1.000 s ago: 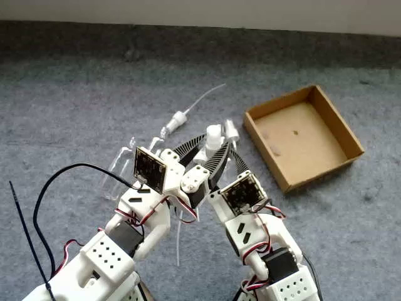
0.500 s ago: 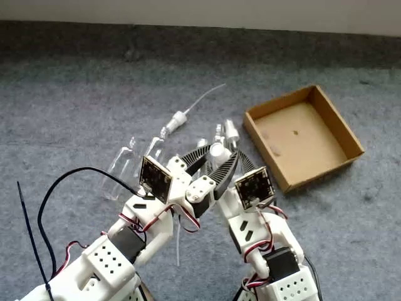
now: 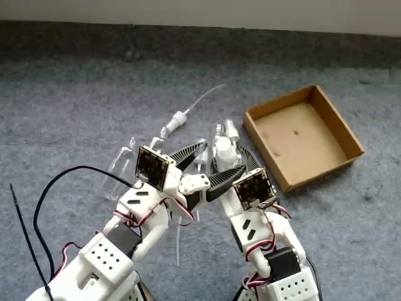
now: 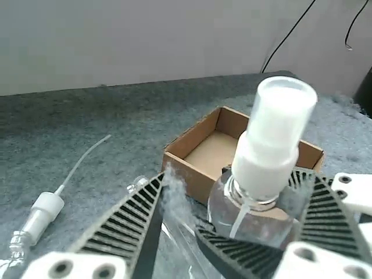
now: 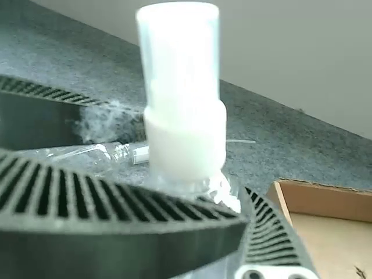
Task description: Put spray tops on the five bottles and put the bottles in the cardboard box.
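Observation:
A clear bottle with a white spray top (image 3: 225, 150) stands upright above the carpet between the two arms. My right gripper (image 3: 233, 162) is shut on its body, and the white top (image 5: 180, 104) rises close in front of its camera. My left gripper (image 3: 210, 162) stands open beside the bottle, its ribbed fingers (image 4: 128, 226) spread wide, with the bottle (image 4: 267, 174) just off one finger. The cardboard box (image 3: 304, 135) lies to the right with nothing in it and appears behind the bottle as the box (image 4: 232, 145). A bottle with a spray top and long tube (image 3: 178, 118) lies beyond the grippers.
Clear bottles lie on the grey carpet left of the grippers (image 3: 122, 164) and just behind them (image 3: 156, 141). Another small spray piece (image 3: 230, 130) lies near the box's left wall. A thin white tube (image 3: 177, 244) lies between the arm bases.
The bottle with its top has shifted right, towards the right arm. The left gripper's fingers have spread wider, and the left wrist has pulled back a little.

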Robot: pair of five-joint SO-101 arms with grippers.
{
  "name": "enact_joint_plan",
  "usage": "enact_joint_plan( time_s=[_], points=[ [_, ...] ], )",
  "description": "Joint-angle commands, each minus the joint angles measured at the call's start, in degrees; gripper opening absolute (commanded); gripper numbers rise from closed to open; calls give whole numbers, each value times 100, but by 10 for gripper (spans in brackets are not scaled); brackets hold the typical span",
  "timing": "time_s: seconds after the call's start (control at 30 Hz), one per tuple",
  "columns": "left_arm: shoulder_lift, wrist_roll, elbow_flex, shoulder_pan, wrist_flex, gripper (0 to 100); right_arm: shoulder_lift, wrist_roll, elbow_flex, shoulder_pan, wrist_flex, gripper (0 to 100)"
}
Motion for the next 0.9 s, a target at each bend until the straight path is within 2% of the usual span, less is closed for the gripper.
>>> enact_joint_plan(
  time_s=[0.0,0.23,0.3,0.37,0.47,0.63,0.87],
  points=[
    [-1191,-44,-13,-171,475,329,-110,35,673,84,-40,112],
    [-3776,-44,4,-163,2716,319,-110,26,673,84,-40,112],
    [-4198,-62,-75,-180,3341,261,-110,18,637,119,-40,112],
    [-4066,-79,-154,-189,3710,165,-110,18,637,233,-40,112],
    [-3899,-79,-145,-259,3754,7,-110,-114,602,426,-40,112],
    [-3969,-44,-40,-312,3798,53,-110,-914,13,734,-13,112],
    [-3978,-44,593,-233,3771,53,92,-976,-813,743,-4,112]
  ],
)
